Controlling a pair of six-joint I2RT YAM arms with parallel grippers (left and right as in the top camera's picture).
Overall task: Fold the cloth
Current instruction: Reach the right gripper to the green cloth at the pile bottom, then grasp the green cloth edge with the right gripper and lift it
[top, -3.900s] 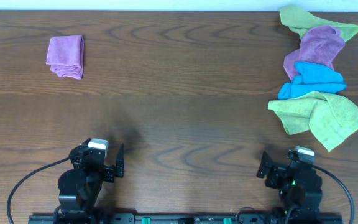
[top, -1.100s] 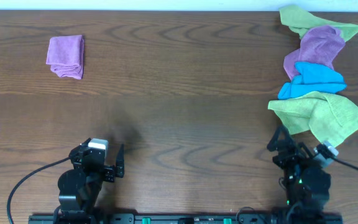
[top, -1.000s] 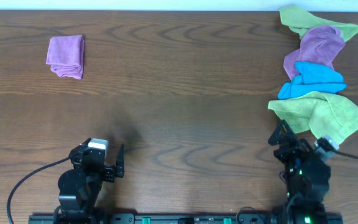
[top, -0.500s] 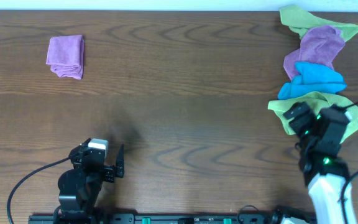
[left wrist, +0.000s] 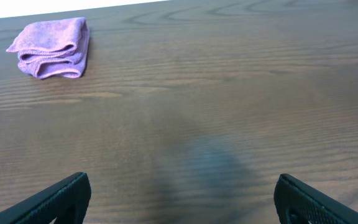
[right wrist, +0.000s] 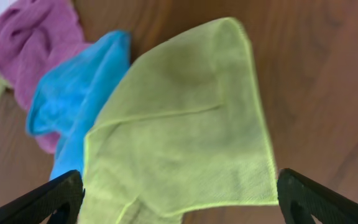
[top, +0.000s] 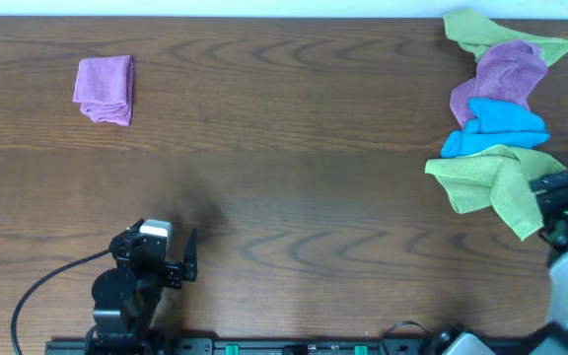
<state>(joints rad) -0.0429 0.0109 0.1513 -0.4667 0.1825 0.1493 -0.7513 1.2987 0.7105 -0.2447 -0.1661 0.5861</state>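
Lime-green cloth (top: 496,182) rumpled at right edge of overhead frame, lowest of the pile, touching blue cloth (top: 496,126); purple cloth (top: 506,71) above that. Right gripper (top: 558,197) shifted since half a second ago from over the cloth's middle to its right side, close to frame edge; jaws spread wide, nothing held. Left gripper (top: 159,254) unmoved at lower left, jaws wide, empty. Folded purple cloth (top: 105,89) upper left. Open wood of table (top: 294,148) across centre.

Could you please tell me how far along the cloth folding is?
One purple cloth, upper left, looks folded: the lime-green cloth lies rumpled and unfolded. In hand: the right gripper hovers open above it, holding nothing. Remaining: grasping, flattening and folding it; the left gripper sits open, far from it.
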